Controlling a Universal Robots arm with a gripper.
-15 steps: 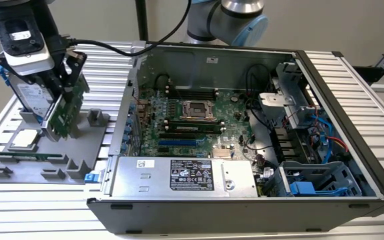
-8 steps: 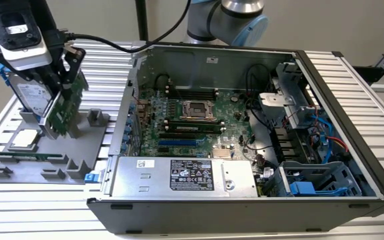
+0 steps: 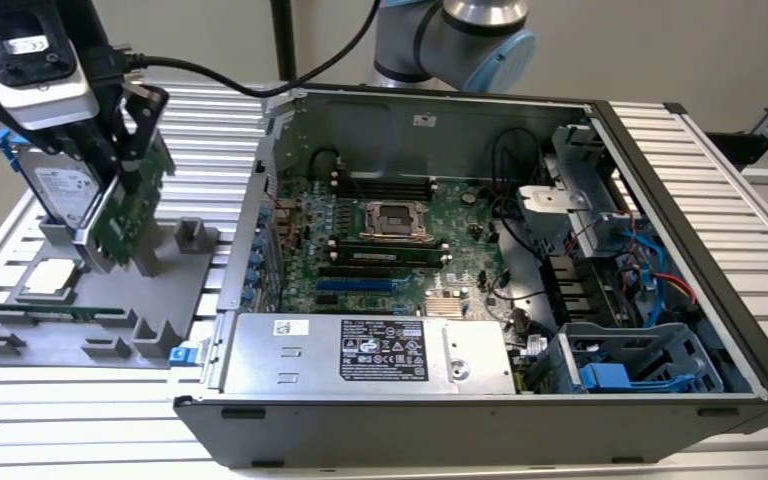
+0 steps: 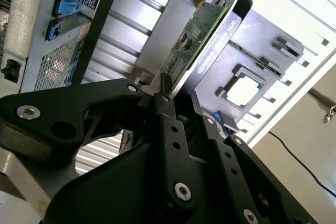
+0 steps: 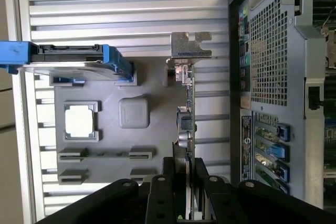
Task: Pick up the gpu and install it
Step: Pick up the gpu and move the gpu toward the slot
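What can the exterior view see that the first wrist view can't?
Exterior view: the motherboard and power supply inside the open computer. First wrist view: the vent grille on the computer's back and the silver bracket of the gpu, edge-on. Both: the gripper shut on the gpu, the hard drive in its blue caddy, and the gray holder tray.

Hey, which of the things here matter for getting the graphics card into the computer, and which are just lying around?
For the job: gpu, gripper clamped on it, open computer case.
Lying about: hard drive in blue caddy, processor chip, memory stick, on the grey tray.
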